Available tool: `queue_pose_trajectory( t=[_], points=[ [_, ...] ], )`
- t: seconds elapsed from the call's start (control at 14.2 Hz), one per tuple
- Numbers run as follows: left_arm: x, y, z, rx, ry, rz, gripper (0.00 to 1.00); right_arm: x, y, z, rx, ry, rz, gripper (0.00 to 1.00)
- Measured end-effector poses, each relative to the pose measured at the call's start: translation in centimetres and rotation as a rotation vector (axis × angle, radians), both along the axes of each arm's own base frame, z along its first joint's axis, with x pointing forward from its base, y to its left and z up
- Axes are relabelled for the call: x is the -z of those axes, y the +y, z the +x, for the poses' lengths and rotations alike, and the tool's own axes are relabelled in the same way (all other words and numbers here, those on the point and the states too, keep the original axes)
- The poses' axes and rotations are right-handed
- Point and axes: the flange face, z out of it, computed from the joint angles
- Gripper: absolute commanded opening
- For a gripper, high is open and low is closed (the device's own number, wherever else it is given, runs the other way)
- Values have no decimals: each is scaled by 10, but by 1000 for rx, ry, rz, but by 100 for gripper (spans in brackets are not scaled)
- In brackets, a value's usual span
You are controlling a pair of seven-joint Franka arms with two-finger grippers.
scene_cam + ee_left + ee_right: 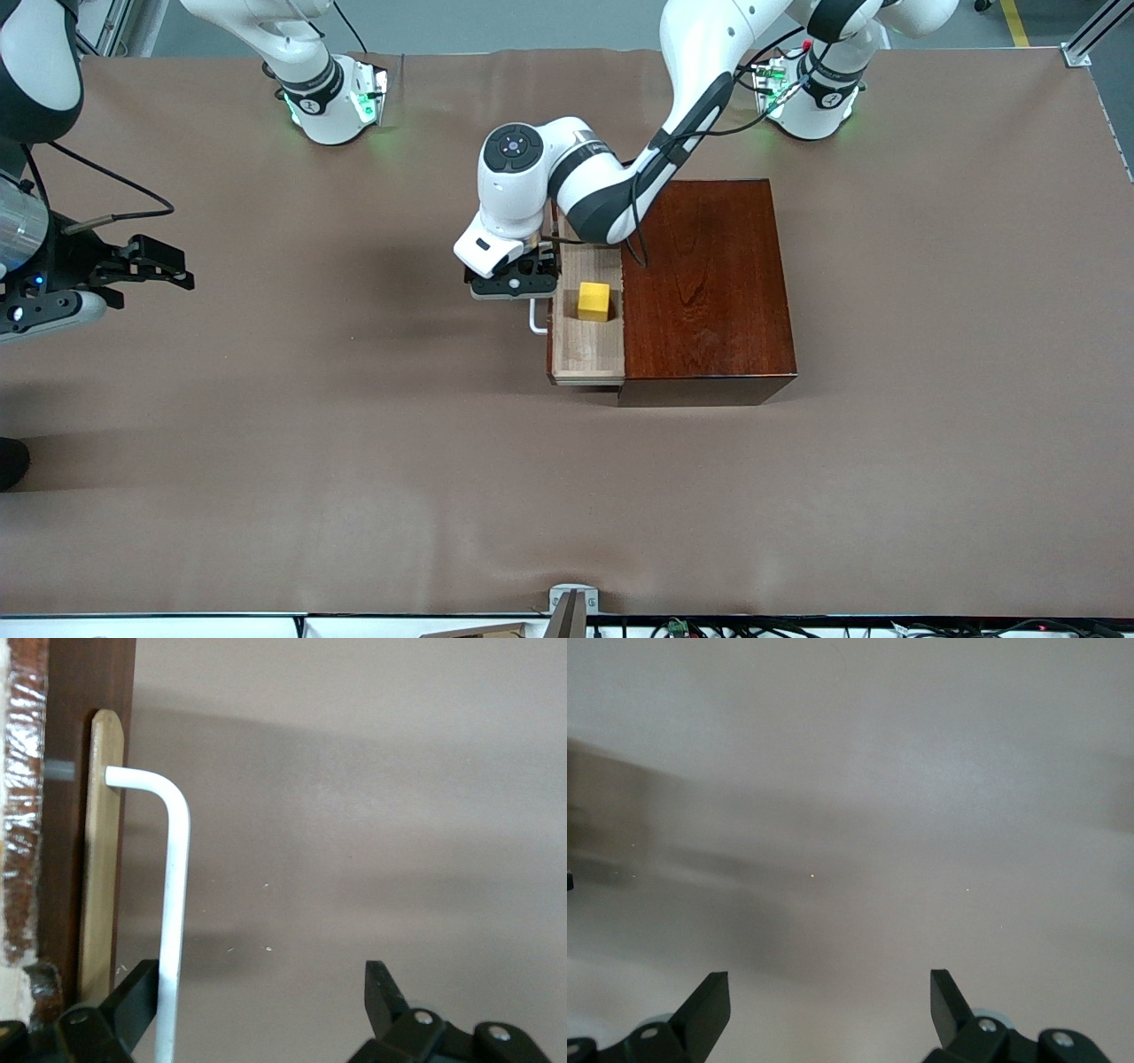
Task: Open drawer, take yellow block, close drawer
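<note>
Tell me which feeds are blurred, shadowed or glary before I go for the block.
Front view: sharp, evenly lit; the yellow block reads clearly in the open drawer, with soft sheen on the box top. Left wrist view: handle crisp, the open left gripper casting a broad soft shadow. Right wrist view: streaky and hazy beneath the open right gripper.

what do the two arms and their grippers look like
Both arms are glossy white with black joint bands; green lights glow at their bases. The left arm carries a black cable along its side. The left gripper and right gripper are black with angular black fingers.
</note>
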Motion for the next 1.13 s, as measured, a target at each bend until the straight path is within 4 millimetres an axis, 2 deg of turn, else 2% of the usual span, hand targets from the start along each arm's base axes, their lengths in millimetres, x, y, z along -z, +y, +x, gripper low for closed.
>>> queue_pose_trajectory(
  t=[0.28, 0.77, 1.13],
  points=[
    [-1, -4, -3, 11, -11, -18, 100, 13, 0, 6, -9, 1, 0, 100],
    [-2, -12, -8, 24, -32, -62, 100, 12, 1, 9, -192, -32, 12, 100],
    [-5, -10, -4, 0, -12, -72, 100, 17, 12, 7, -445, -36, 33, 100]
  ],
)
